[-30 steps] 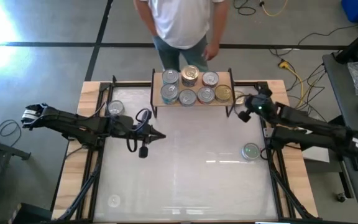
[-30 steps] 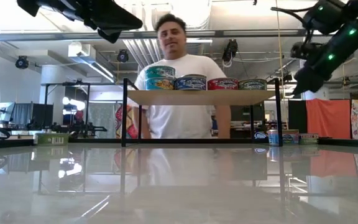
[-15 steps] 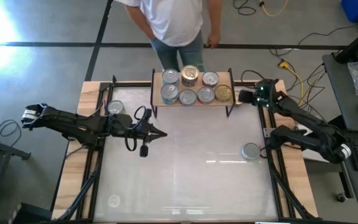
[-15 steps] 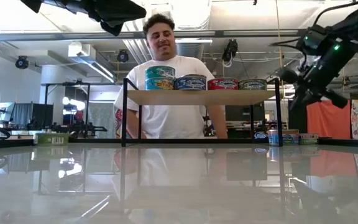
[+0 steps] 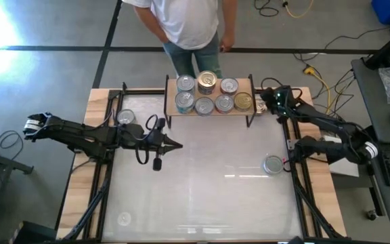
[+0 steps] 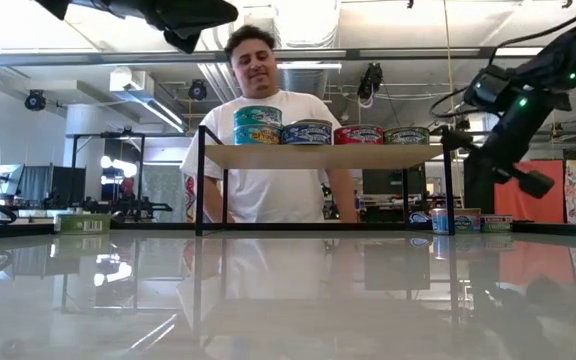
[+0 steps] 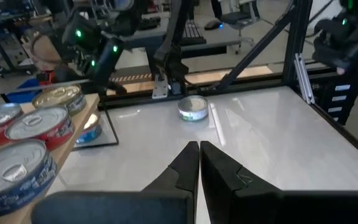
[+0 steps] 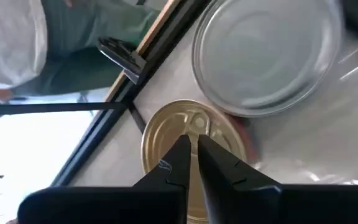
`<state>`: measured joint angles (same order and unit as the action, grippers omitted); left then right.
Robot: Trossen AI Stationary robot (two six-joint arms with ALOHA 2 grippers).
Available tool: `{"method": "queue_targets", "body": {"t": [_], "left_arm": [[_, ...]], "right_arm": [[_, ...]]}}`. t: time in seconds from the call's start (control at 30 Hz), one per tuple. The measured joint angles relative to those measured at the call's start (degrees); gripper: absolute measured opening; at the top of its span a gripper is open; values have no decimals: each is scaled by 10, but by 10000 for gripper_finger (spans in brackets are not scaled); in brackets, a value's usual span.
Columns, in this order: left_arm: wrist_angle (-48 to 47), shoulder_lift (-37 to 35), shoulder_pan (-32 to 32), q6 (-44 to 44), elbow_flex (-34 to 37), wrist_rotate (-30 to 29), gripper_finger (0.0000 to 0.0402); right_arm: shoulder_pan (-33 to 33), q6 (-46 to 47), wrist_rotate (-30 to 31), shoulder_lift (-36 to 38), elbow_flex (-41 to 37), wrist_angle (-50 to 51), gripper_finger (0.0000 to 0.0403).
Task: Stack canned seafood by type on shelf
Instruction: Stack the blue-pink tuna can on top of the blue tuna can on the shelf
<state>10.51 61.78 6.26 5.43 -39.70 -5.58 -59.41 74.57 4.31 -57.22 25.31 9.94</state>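
Observation:
The shelf [image 5: 210, 107], a light-wood board on black legs, stands at the table's far edge and bears several tins [image 5: 214, 104]. In the low view its left-end tins [image 6: 257, 125] are stacked two high. My right gripper [image 5: 268, 102] is shut beside the shelf's right end. It slants down over a gold-topped tin [image 8: 160, 134] and a silver-topped tin [image 8: 266, 56] standing on the tabletop, and is clear of both. My left gripper [image 5: 176, 146] hovers shut and roughly level over the table's left middle. A lone tin [image 5: 273, 164] stands on the table at the right.
A person [image 5: 189, 24] stands just behind the far edge. Another tin [image 5: 125, 117] stands on the table under my left arm. Black frame posts [image 6: 201, 180] flank the shelf. The white tabletop [image 5: 208, 183] lies bare in the middle and near part.
My right gripper has shifted a little in the far right corner beside the shelf's right end. It has sunk and rolled about its own line on the way. It has stayed shut. The person behind the table has shifted a little.

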Motion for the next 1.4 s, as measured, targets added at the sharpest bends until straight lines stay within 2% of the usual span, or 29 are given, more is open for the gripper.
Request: {"method": "queue_targets", "body": {"t": [0.3,0.5,0.63,0.8,1.0,1.1,1.2,1.27,1.4], "left_arm": [[4,0,0,-5,0,-15,0],[0,0,0,-38,0,-15,0],[-1,0,0,-60,0,-14,0],[-2,0,0,-81,0,-14,0],[-2,0,2,-111,0,-14,0],[-2,0,6,-125,0,-14,0],[-2,0,14,-133,0,-14,0],[-3,0,20,-137,0,-14,0],[-3,0,31,-136,0,-13,0]], "right_arm": [[55,69,68,-39,-32,-28,23],[133,139,135,-5,-62,6,23],[225,221,203,46,-57,133,23],[382,356,259,84,-24,341,23],[574,438,275,53,-9,368,23],[633,452,289,24,14,394,23],[641,456,342,4,57,481,23],[627,420,367,-7,79,514,22],[573,345,347,-38,87,518,22]]}}
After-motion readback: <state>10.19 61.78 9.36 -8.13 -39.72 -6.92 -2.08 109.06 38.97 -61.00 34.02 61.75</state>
